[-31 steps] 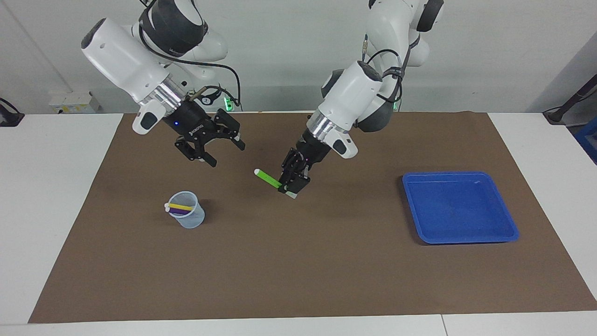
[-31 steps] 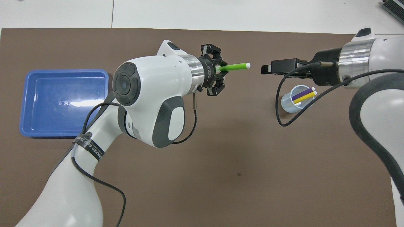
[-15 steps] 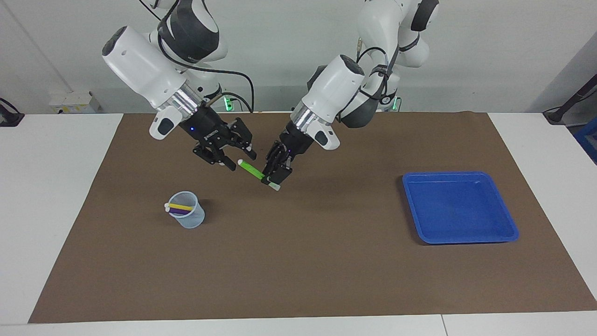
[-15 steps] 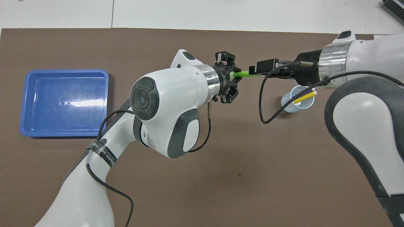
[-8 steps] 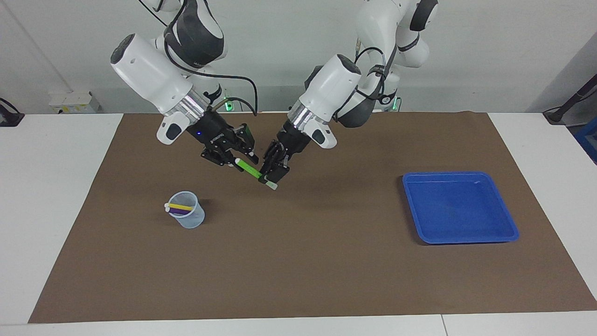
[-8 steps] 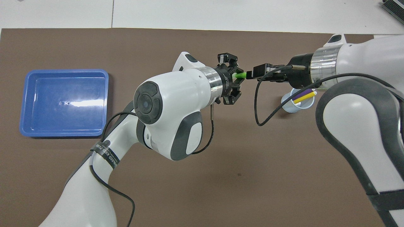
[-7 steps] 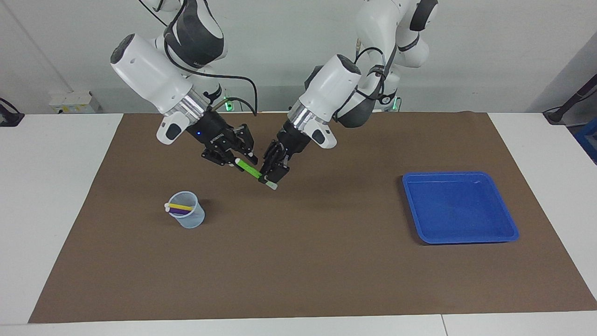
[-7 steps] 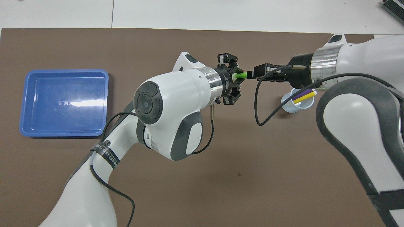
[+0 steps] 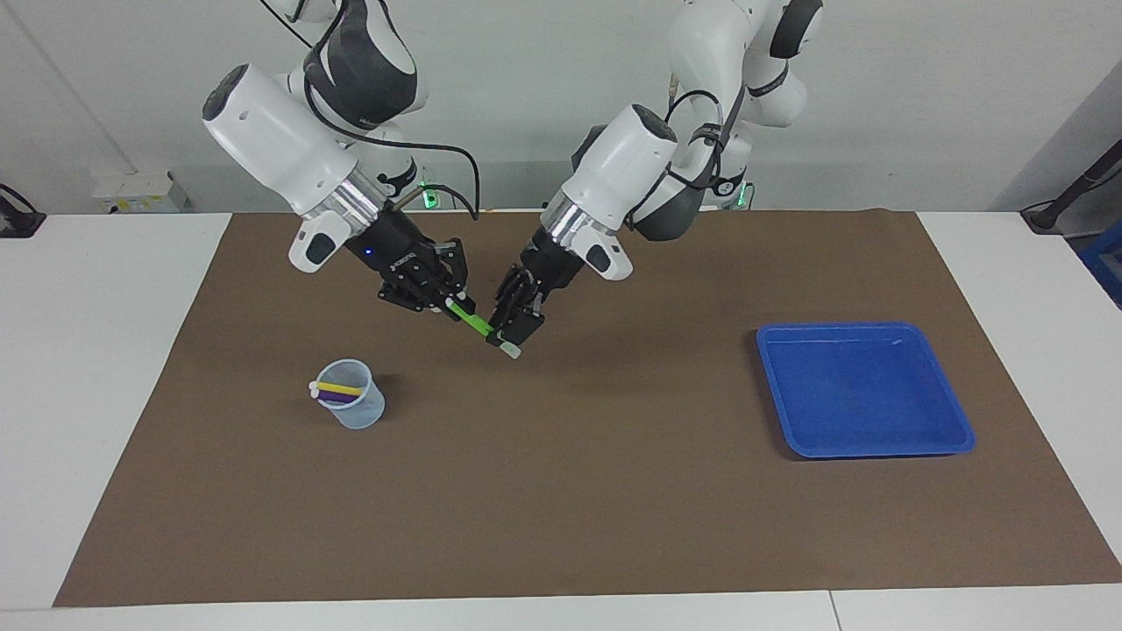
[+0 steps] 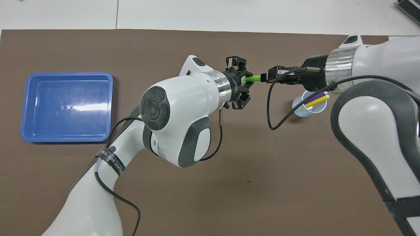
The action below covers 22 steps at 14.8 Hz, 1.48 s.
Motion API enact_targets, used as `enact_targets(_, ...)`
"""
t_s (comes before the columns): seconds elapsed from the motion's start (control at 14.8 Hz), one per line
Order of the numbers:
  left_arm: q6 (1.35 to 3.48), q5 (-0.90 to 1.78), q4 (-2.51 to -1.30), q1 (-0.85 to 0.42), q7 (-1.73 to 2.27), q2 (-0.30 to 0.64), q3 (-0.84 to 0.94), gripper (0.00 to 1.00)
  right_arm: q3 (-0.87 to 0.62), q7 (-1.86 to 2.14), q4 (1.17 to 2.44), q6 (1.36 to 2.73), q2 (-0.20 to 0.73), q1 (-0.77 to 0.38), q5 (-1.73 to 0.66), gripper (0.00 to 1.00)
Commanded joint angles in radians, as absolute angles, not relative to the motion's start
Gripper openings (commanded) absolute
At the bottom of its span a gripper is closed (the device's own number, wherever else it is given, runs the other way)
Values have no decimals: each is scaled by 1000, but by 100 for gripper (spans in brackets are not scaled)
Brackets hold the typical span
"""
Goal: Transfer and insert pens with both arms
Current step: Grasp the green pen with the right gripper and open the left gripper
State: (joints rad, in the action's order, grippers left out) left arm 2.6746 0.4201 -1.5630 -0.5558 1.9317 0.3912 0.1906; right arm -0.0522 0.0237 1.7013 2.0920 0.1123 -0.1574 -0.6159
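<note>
The bright green pen (image 9: 476, 324) (image 10: 255, 78) hangs slanted in the air over the brown mat (image 9: 561, 491), held at both ends. My left gripper (image 9: 513, 337) (image 10: 246, 78) is shut on its lower end. My right gripper (image 9: 451, 302) (image 10: 266, 77) is shut on its upper end, with the white tip still showing. The yellow pen (image 9: 340, 387) (image 10: 316, 101) and the purple pen (image 9: 337, 397) (image 10: 314, 97) stand leaning in a clear plastic cup (image 9: 361, 416) (image 10: 298, 109) toward the right arm's end of the mat.
A blue tray (image 9: 863, 331) (image 10: 65, 74) lies on the mat toward the left arm's end. White table (image 9: 96, 394) shows around the mat. A black cable (image 10: 272, 108) loops down from the right wrist beside the cup.
The right gripper has closed its fingers on the green pen's upper end, which it stood open around before. The left gripper has kept its hold and barely moved.
</note>
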Motion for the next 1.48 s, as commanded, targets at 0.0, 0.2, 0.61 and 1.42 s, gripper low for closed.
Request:
enact_targets(0.0, 2691, 434, -1598, -577, 1937, 364, 175, 0, -55, 49, 1706, 2106, 112, -149, -609, 0)
enact_targets(0.2, 2691, 434, -1598, -577, 1937, 364, 175, 0, -55, 41, 1701, 2106, 114, -147, -607, 0)
enact_targets(0.61, 2692, 433, -1597, -583, 1936, 364, 173, 0, -52, 48, 1680, 2060, 118, -100, -493, 0)
enact_targets(1.42, 2689, 423, -1595, -580, 1924, 362, 170, 76, -44, 43, 1634, 1959, 117, -57, -301, 0)
